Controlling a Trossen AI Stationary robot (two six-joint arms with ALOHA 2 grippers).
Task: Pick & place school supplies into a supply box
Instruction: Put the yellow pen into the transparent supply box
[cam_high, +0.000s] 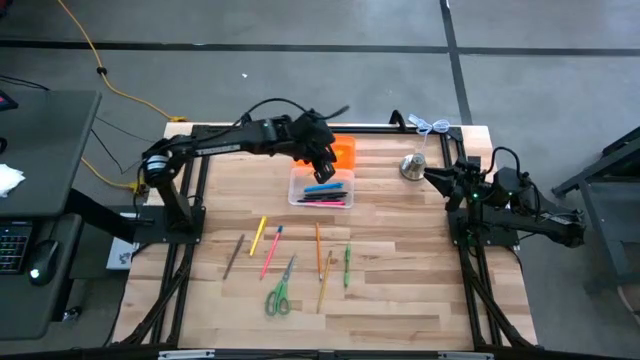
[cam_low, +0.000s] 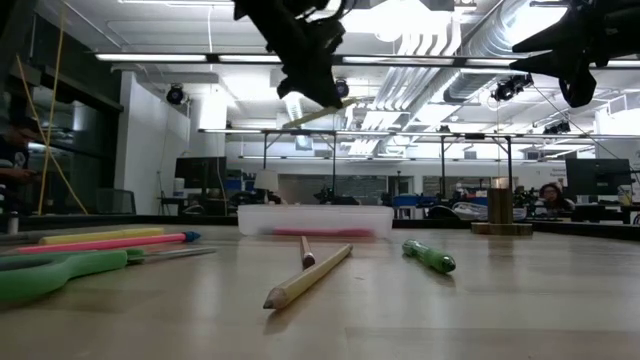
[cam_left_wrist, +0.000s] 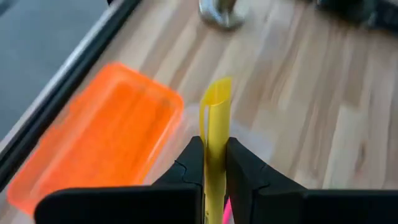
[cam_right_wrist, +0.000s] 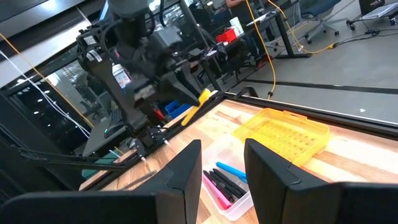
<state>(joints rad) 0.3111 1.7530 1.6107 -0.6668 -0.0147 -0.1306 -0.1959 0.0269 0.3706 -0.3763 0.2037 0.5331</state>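
My left gripper (cam_left_wrist: 214, 146) hangs over the supply box (cam_high: 322, 188), shut on a yellow marker (cam_left_wrist: 216, 112). The box is a clear tub with its orange lid (cam_high: 343, 152) folded open at the far side; blue, pink and dark pens (cam_right_wrist: 225, 180) lie inside. On the table nearer me lie a brown pencil (cam_high: 233, 256), a yellow pen (cam_high: 258, 236), a pink pen (cam_high: 271, 250), an orange pencil (cam_high: 318, 248), a wooden pencil (cam_high: 324, 282), a green marker (cam_high: 347, 266) and green-handled scissors (cam_high: 280, 290). My right gripper (cam_right_wrist: 222, 152) waits open at the table's right edge. My left gripper pinches the yellow marker between its two fingers (cam_left_wrist: 242, 165), which slant down from the table's left and far side. The marker runs along the fingers, and its free end (cam_left_wrist: 217, 90) sticks out past the tips. It is lifted clear above the box, tilted (cam_low: 315, 113).
A silvery bell (cam_high: 413, 166) stands right of the box, near my right gripper (cam_high: 440, 178). Black frame rails run along the table's left, right and far edges. Bare wood lies between the box and the row of loose supplies.
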